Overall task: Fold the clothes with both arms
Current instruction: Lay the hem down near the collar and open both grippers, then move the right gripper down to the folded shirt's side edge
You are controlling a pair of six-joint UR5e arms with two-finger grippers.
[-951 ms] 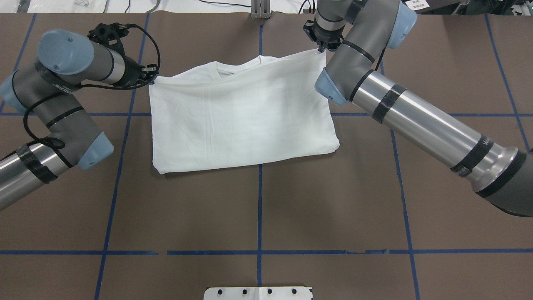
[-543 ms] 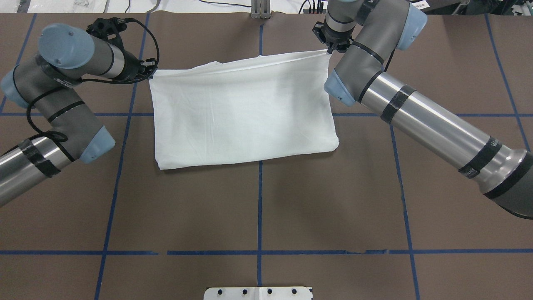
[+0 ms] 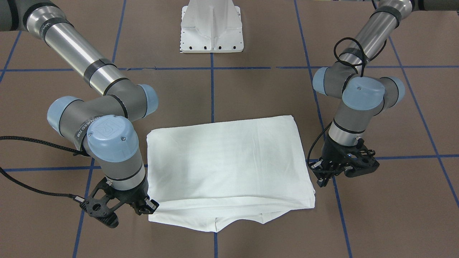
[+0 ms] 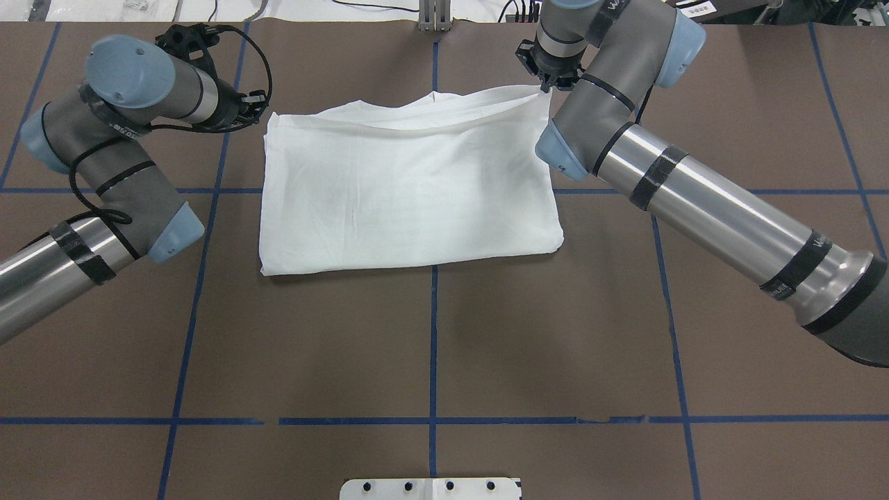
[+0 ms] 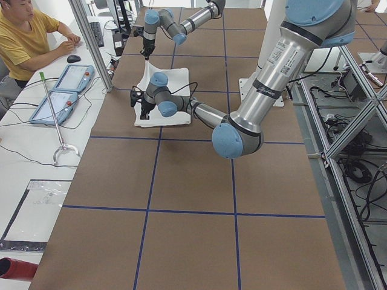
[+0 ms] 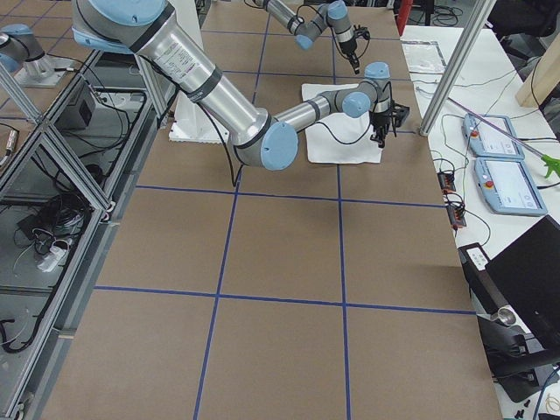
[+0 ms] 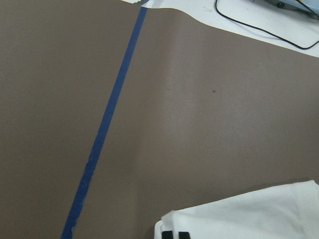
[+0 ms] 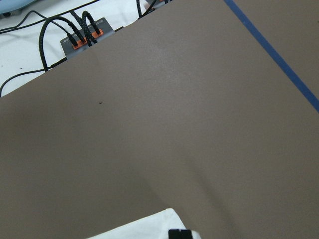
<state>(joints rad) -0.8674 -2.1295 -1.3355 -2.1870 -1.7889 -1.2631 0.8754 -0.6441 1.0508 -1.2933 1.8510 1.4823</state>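
Overhead exterior: T-shirt (image 4: pixel 410 187) folded over, my right jaws pinching its far corner, my left jaws' state I cannot tell; next, I judge, release and lift clear.

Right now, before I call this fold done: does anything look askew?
Yes. The T-shirt is folded unevenly: along its edge farthest from the robot, the lower layer sticks out past the top layer in a rumpled strip.

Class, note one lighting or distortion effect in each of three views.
Overhead exterior: the white long-sleeved cotton T-shirt is bright, its creases faint. Exterior front-facing: glare streaks the silver-grey right arm. Exterior left: the near silver-grey left arm looms large, wide-angle stretch.
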